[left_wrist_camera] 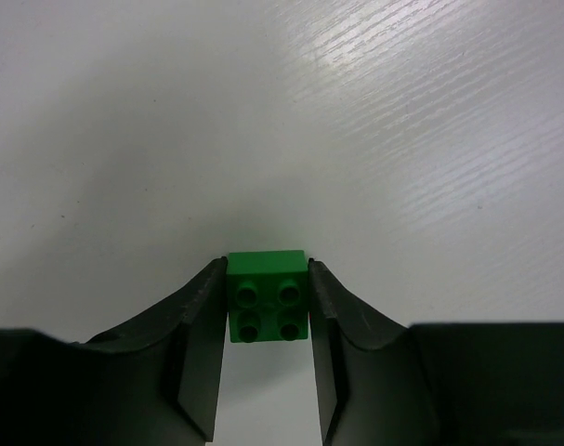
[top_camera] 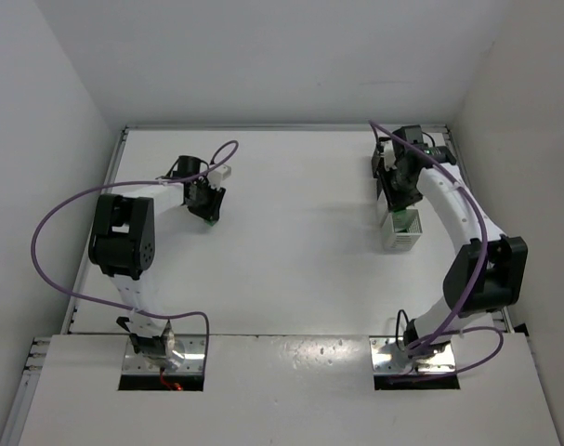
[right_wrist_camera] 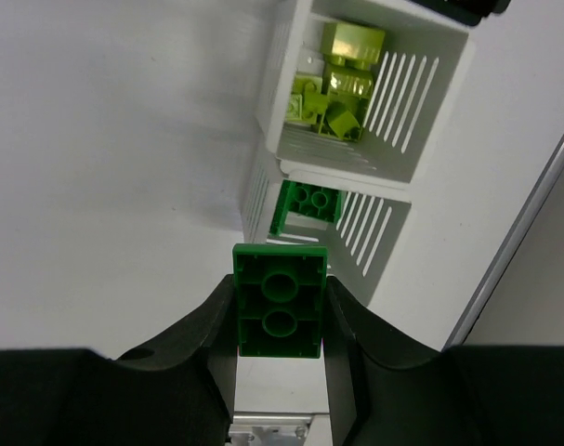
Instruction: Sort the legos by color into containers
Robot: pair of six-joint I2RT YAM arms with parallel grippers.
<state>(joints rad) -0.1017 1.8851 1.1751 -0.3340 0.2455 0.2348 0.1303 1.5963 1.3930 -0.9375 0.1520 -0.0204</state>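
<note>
Green lego point(left_wrist_camera: 268, 299), studs up, was pinched squarely between the fingers of the left claw point(top_camera: 208, 204), low over the table point(top_camera: 300, 260) near its far-left corner and well apart from any bin. The grip on its side walls looked meant for carrying. A second green lego point(right_wrist_camera: 280, 302), hollow underside showing, was clenched in the right claw point(top_camera: 400, 206) near the far-right corner, poised just short of the open mouth of a white container point(right_wrist_camera: 379, 237) that held a matching green piece point(right_wrist_camera: 308, 203). That hold appeared chosen for a drop among its own colour. The neighbouring white container point(right_wrist_camera: 435, 88), touching the first, kept the lime-yellow legos point(right_wrist_camera: 342, 88) apart.
</note>
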